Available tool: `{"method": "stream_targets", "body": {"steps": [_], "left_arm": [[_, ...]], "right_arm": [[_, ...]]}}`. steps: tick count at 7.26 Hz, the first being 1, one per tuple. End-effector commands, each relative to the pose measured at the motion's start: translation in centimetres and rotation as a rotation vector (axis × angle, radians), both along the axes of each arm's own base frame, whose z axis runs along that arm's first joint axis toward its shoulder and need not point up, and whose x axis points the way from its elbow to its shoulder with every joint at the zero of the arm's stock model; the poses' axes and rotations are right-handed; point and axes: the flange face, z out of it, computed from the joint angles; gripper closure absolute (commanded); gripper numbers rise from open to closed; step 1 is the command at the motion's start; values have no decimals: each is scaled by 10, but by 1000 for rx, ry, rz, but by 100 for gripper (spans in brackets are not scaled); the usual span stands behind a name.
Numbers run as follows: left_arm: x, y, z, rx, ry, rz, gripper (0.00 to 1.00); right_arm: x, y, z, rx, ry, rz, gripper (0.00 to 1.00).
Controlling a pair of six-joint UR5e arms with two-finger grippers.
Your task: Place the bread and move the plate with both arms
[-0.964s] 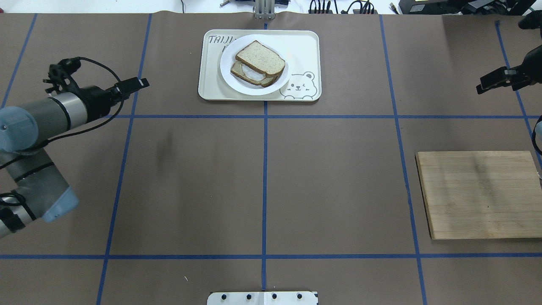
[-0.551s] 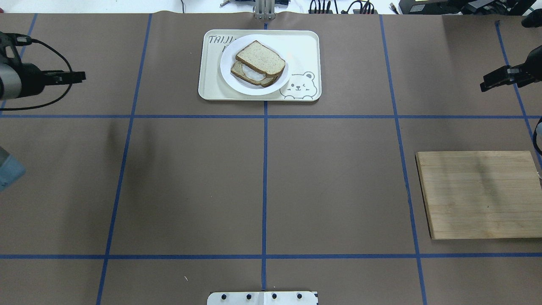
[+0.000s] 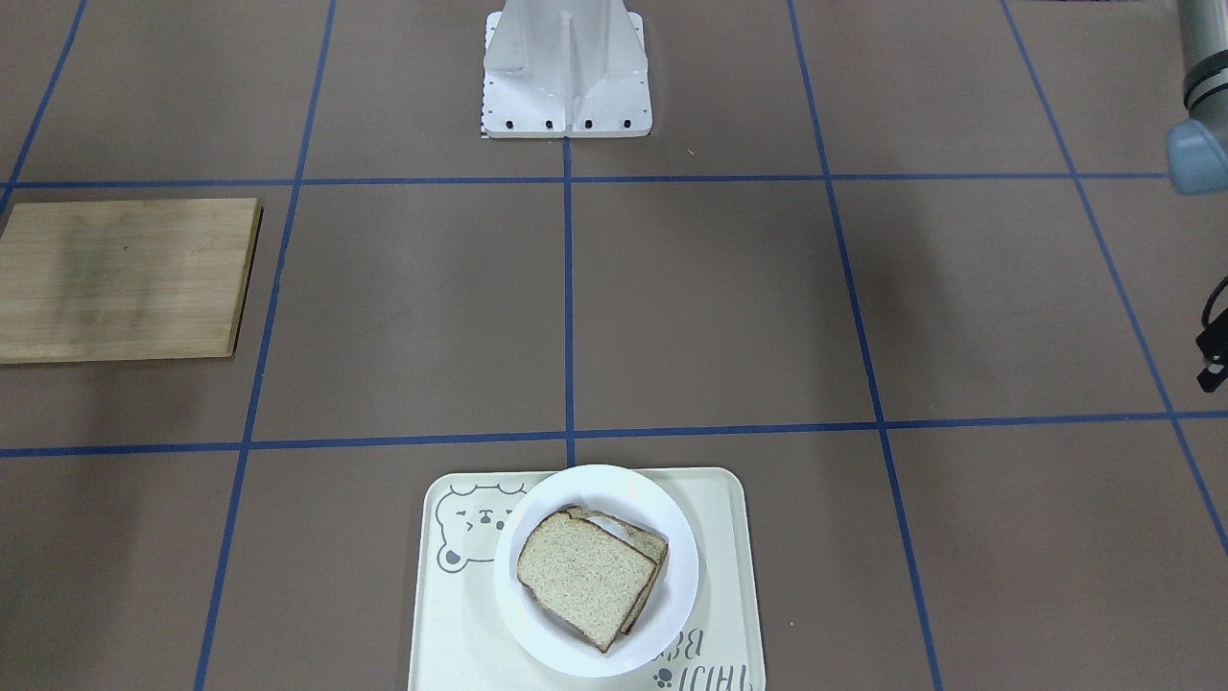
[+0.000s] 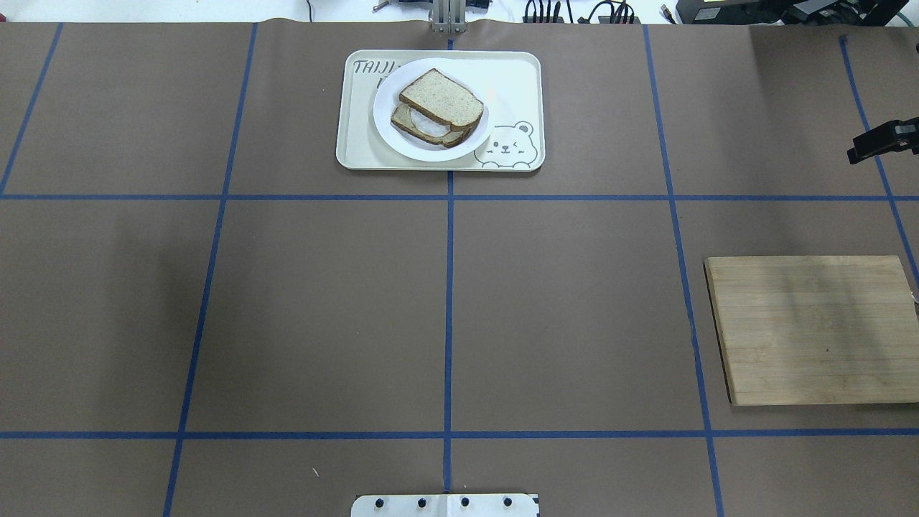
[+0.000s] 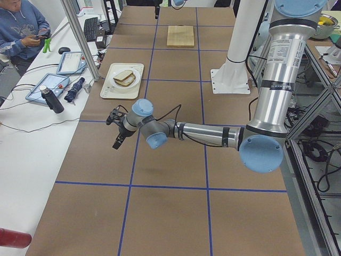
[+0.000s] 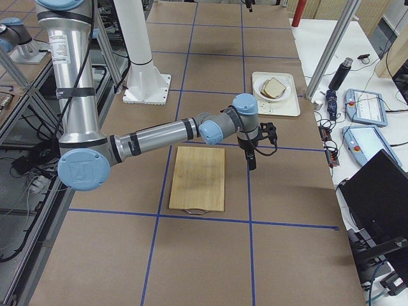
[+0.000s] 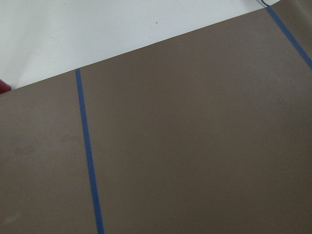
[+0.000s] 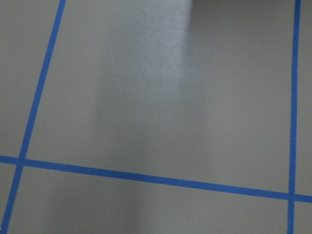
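Note:
The plain bread lies on top of a second slice, with something white between them, on the round white plate. The plate stands on the cream bear tray at the far middle of the table. It also shows in the front-facing view: bread, plate. My right gripper is at the far right edge, well away from the plate; its fingers are open and empty. My left gripper hangs over bare table far to the left; I cannot tell whether it is open or shut.
A wooden cutting board lies at the right, below the right gripper. The white base stand is at the robot's side. Both wrist views show brown table cover with blue tape lines; the left one also shows a white area beyond the table edge and a bit of red.
The left arm has swung out left and left the overhead view. The right gripper has drawn back to the right edge. Bread, plate and tray have not moved.

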Motion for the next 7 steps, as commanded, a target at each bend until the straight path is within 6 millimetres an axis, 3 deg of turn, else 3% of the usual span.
{"method": "stream_targets", "body": {"steps": [1, 2, 3, 4, 5, 7], "left_arm": [[-24, 15, -30, -148, 79, 85, 1], [-28, 33, -18, -146, 31, 161, 1], [-30, 66, 29, -174, 16, 212, 1], [-29, 77, 45, -203, 17, 212, 1], [-30, 79, 48, -200, 23, 219, 1], [-28, 77, 38, -163, 20, 220, 1]], "right_arm": [[10, 8, 15, -17, 3, -16, 0], [8, 7, 9, -14, -21, -27, 0], [4, 3, 4, -23, -50, -37, 0], [2, 0, 13, -43, -46, -36, 0], [2, -2, 26, -70, -42, -36, 0], [0, 1, 16, -62, -96, -56, 0]]}}
